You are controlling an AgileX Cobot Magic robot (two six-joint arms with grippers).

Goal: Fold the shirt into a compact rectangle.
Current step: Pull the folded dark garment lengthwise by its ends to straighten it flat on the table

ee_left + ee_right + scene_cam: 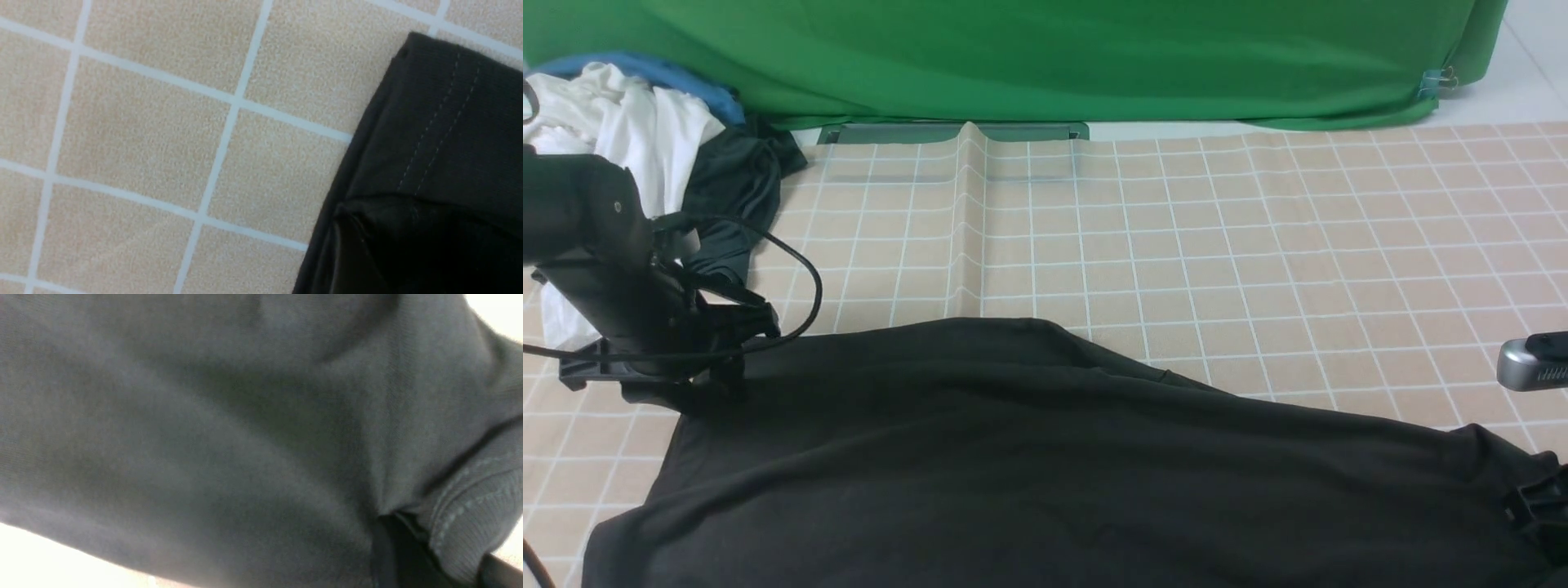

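**Black shirt stretched across the near surface, one corner in each arm's reach**

The shirt [1045, 457] lies back-up, plain and matte, over the near part of the surface [1258, 245]. Its lower portion is cut off by the frame, and no print or label shows.

The right fingers [1537, 505] are closed on its far-right edge, where the cloth draws into a point. The right wrist view is filled with blurred dark knit, a ribbed, stitched band bunching beside one finger.

The left fingers [717, 374] sit at the shirt's left corner, black against black. Whether they grip it or stand apart cannot be told. The left wrist view shows a hem corner with a double row of stitches, partly hidden by something dark and glossy.

The surface wears beige checked cloth with one raised crease. At far left lies a heap of garments: white [629, 122], dark [737, 192] and blue [645, 69]. Behind hangs a green backdrop [1045, 57]. A silver object [1529, 365] is cropped at the right edge.
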